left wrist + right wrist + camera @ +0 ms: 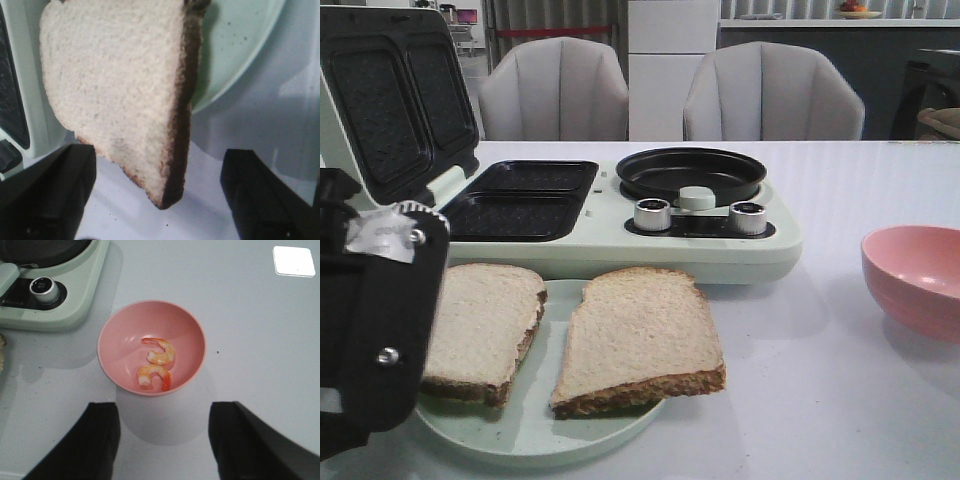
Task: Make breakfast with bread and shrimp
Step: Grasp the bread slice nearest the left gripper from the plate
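Observation:
Two slices of bread lie on a pale green plate (530,440) in front of the appliance, the left slice (480,325) beside the right slice (638,335). My left gripper (157,200) is open just above the table. A crusted corner of one bread slice (120,90) overhangs the plate rim (235,45) and points between the fingers without touching them. Two curled pink-orange shrimp (160,352) (154,376) lie in a pink bowl (115,340). My right gripper (162,440) hovers open just short of the bowl, holding nothing.
A pale green breakfast maker (620,240) stands behind the plate, its lid (395,100) raised over two black sandwich wells (520,200). It has a round black pan (690,172) and two knobs (653,214). The pink bowl (920,280) sits at the right. Two chairs stand behind the table.

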